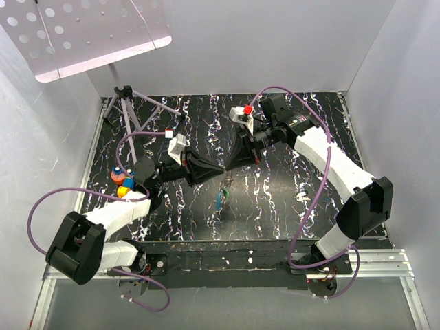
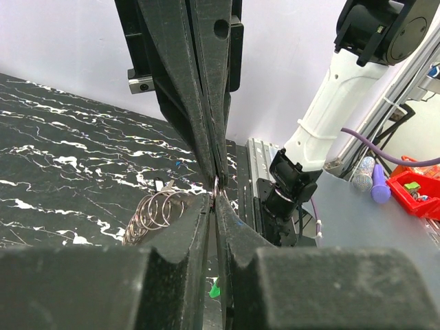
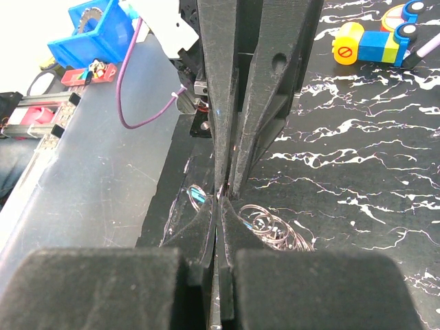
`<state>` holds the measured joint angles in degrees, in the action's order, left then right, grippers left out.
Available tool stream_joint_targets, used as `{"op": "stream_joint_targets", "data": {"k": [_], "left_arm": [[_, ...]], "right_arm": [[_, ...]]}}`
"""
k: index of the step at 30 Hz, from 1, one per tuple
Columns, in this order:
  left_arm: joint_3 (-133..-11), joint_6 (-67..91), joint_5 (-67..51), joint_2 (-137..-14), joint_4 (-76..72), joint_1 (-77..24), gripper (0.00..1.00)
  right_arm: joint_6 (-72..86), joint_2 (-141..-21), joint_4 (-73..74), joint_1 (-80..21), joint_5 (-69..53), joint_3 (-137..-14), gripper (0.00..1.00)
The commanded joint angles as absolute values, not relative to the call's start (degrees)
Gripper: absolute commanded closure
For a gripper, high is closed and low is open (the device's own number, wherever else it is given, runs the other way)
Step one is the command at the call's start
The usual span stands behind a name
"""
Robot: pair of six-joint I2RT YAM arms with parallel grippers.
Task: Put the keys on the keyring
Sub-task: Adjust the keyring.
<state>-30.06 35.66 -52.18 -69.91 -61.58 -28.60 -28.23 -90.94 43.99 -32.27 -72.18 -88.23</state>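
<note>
My two grippers meet tip to tip over the middle of the table (image 1: 289,199), left gripper (image 1: 217,169) pointing right and right gripper (image 1: 231,165) pointing left. Between them they hold the keyring (image 2: 155,213) off the surface.

From the left wrist I see the keyring as a small bundle of thin, silvery wire loops, overlapping like a loose coil and fanning out to one side of the fingertips. A short piece of the wire runs into the slit where the tips come together. The left fingers (image 2: 185,234) are drawn in until only a narrow gap shows, pinched on that wire. The right gripper's jaws are fully together, nipping the ring at the same spot from the opposite side.

The keys (image 1: 220,199) hang just below the meeting point in the top view. I can pick out a teal head and a green one, but the blades are too small to read. A coloured toy (image 3: 371,45) sits on the table well off to the left.
</note>
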Motion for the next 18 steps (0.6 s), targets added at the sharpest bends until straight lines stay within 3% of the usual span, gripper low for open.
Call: {"op": "stream_joint_targets", "data": {"k": [1, 4, 8, 11, 18], "left_arm": [[-30.6, 35.6, -53.5, -70.3, -62.1, -28.3, 0.94], [-30.8, 35.5, -53.6, -70.2, -61.7, -28.3, 1.0], [-31.4, 35.6, -53.4, -70.1, -61.0, -28.3, 1.0], [-31.6, 35.9, -52.8, -70.0, -60.9, -28.3, 0.89], [-31.6, 36.2, -52.6, -70.1, -61.4, -28.3, 0.89]], "right_arm": [[-27.8, -89.5, 43.2, -32.6, -75.2, -89.3, 0.99], [-27.7, -89.6, 43.2, -32.6, -75.2, -89.3, 0.99], [-27.6, -89.6, 43.0, -32.6, -75.1, -89.1, 0.99], [-27.6, -89.6, 43.0, -32.6, -75.1, -89.1, 0.99], [-27.5, -89.6, 42.8, -32.6, -75.1, -89.0, 0.99]]}}
